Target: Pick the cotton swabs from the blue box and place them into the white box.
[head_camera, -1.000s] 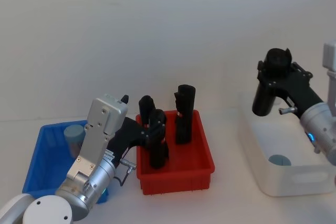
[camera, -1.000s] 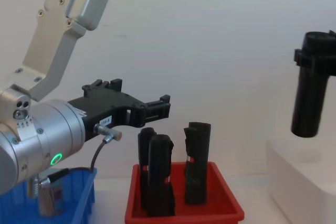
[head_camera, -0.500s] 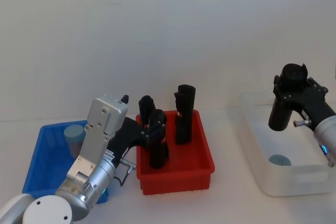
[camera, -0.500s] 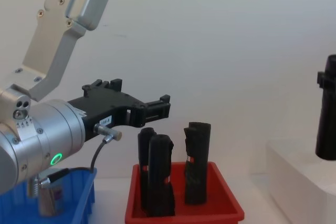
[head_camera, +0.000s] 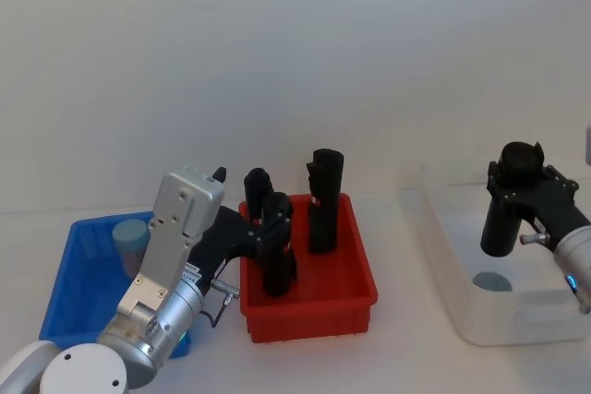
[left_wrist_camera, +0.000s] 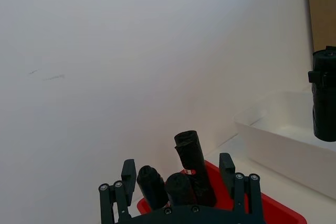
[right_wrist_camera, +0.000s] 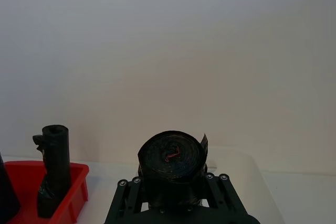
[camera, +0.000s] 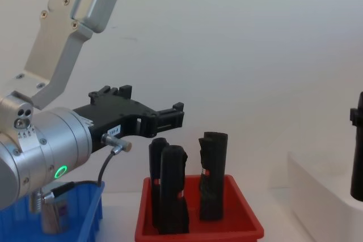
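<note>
The right gripper (head_camera: 506, 219) – clamped on a tall black roll (head_camera: 500, 224), apparently – should lower squarely into the plain white plastic bin (head_camera: 462, 320).

Lighting: we record bright, even, diffuse illumination across all views, with the wall fading to a soft grey toward its upper part. Shadows: we find only faint, soft-edged ones on the surface (head_camera: 397, 357) beside the red bin (head_camera: 309, 297). Glare: we note a mild sheen on the left arm's metal housing (camera: 51, 140). Focus: near parts look slightly soft in the wrist views.
</note>
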Motion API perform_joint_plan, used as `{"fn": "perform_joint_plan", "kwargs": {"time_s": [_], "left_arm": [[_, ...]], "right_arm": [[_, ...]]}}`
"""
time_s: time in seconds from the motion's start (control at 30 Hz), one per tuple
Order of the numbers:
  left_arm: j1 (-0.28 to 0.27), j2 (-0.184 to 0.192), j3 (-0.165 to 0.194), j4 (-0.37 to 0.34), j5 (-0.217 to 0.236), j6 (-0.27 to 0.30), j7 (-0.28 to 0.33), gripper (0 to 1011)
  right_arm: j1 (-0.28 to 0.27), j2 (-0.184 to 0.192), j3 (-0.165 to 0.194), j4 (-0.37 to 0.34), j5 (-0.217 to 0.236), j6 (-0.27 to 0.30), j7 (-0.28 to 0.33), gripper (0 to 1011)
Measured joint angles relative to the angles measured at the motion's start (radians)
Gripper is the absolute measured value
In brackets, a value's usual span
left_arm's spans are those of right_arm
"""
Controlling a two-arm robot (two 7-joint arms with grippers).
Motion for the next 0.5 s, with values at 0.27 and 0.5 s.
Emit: {"fn": "perform_joint_plan", "kwargs": {"time_s": [0.27, 0.5], "left_arm": [[0.0, 0.0, 0.0, 0.0, 0.0, 0.0, 0.0, 1004], [0.0, 0.0, 0.0, 0.0, 0.0, 0.0, 0.0, 1004]], "right_arm": [[0.011, -0.004, 0.002, 0.044, 0.0, -0.011, 0.008, 534], [0.019, -0.007, 0.004, 0.069, -0.001, -0.02, 0.014, 718]]}}
